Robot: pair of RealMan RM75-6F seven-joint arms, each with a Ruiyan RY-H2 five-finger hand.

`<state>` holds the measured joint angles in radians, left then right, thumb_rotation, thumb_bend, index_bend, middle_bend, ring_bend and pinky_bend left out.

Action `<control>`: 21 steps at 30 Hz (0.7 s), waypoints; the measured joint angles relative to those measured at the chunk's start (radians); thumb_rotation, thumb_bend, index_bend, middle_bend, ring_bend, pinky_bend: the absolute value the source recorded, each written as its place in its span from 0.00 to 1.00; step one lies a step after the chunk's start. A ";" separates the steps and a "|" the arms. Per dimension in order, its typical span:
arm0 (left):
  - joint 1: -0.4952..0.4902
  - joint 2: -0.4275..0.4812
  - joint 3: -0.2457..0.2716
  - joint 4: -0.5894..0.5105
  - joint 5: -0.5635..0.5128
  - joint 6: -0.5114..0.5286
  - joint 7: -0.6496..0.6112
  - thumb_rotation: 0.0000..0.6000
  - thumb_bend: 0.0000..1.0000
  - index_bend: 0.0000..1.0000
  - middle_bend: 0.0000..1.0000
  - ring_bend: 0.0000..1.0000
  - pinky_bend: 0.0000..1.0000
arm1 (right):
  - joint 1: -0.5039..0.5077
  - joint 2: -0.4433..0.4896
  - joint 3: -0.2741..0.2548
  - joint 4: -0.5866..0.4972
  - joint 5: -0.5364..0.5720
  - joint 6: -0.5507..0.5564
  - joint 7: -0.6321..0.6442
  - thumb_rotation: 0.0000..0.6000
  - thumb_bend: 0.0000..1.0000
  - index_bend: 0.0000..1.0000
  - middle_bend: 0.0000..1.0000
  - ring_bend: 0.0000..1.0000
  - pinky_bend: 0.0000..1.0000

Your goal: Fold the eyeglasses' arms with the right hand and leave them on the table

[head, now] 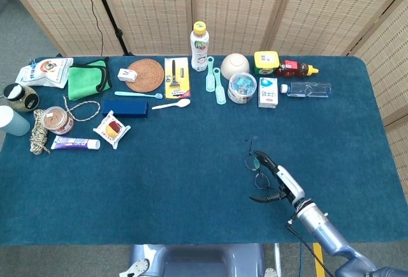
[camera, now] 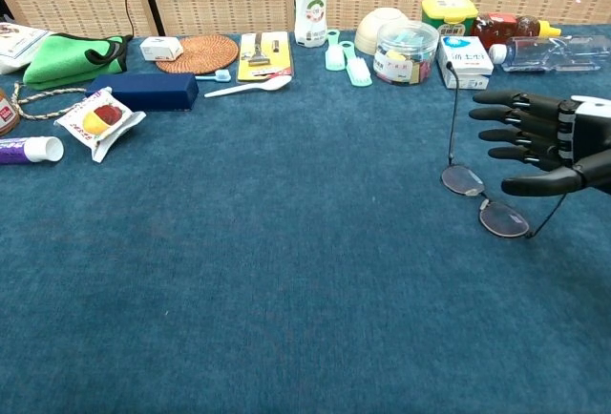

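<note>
Right then, the right hand (camera: pixel 549 147) hung over the eyeglasses (camera: pixel 485 199), fingers spread wide and holding nothing, thumb set low beneath them. That looked like a hand shaped to catch one of the thin arms, both of which stood unfolded, so the folding was not yet done. The eyeglasses lay lenses-down on the bench (head: pixel 191 181), just right of its centre, well back from the front edge, with one arm pointing toward the back edge. From the head view, the right hand (head: pixel 275 178) sat right over the frame, though whether it touched was hard to tell. No left hand showed in either view. Along the back edge ran a row of clutter, a tall bottle (head: pixel 200 46) among it. Blue cloth covered the bench, and woven screens (head: pixel 236 9) closed off the room behind.
</note>
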<state>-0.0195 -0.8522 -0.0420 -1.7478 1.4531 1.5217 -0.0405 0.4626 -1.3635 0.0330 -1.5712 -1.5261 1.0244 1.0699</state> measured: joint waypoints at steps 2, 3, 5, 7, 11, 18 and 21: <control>0.002 0.002 0.000 0.002 0.000 0.002 -0.003 0.94 0.44 0.09 0.10 0.10 0.00 | 0.000 -0.018 0.003 0.009 0.006 0.004 -0.020 1.00 0.00 0.00 0.00 0.00 0.00; 0.003 0.003 0.000 0.003 0.000 0.002 -0.005 0.94 0.44 0.09 0.10 0.10 0.00 | 0.001 -0.024 0.004 0.012 0.008 0.005 -0.028 1.00 0.00 0.00 0.00 0.00 0.00; 0.005 0.004 0.001 0.005 0.000 0.004 -0.008 0.94 0.44 0.09 0.10 0.10 0.00 | 0.002 -0.038 0.006 0.020 0.009 0.010 -0.052 1.00 0.00 0.00 0.00 0.00 0.00; 0.006 0.004 0.002 0.006 0.000 0.005 -0.010 0.94 0.44 0.09 0.10 0.10 0.00 | 0.004 -0.053 0.007 0.025 0.008 0.014 -0.079 1.00 0.00 0.00 0.00 0.00 0.00; 0.010 0.005 0.004 0.009 0.001 0.008 -0.014 0.94 0.44 0.09 0.10 0.10 0.00 | 0.015 -0.072 0.010 0.032 -0.001 0.016 -0.125 1.00 0.00 0.00 0.00 0.00 0.00; 0.016 0.006 0.006 0.014 0.001 0.012 -0.021 0.94 0.44 0.09 0.10 0.10 0.00 | 0.035 -0.112 0.002 0.038 -0.023 0.010 -0.219 1.00 0.00 0.00 0.00 0.00 0.00; 0.018 0.005 0.007 0.019 -0.001 0.012 -0.025 0.94 0.44 0.09 0.10 0.10 0.00 | 0.046 -0.132 -0.002 0.040 -0.031 0.001 -0.268 1.00 0.00 0.00 0.00 0.00 0.00</control>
<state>-0.0010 -0.8473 -0.0350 -1.7284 1.4522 1.5338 -0.0654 0.5088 -1.4951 0.0313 -1.5311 -1.5572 1.0251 0.8018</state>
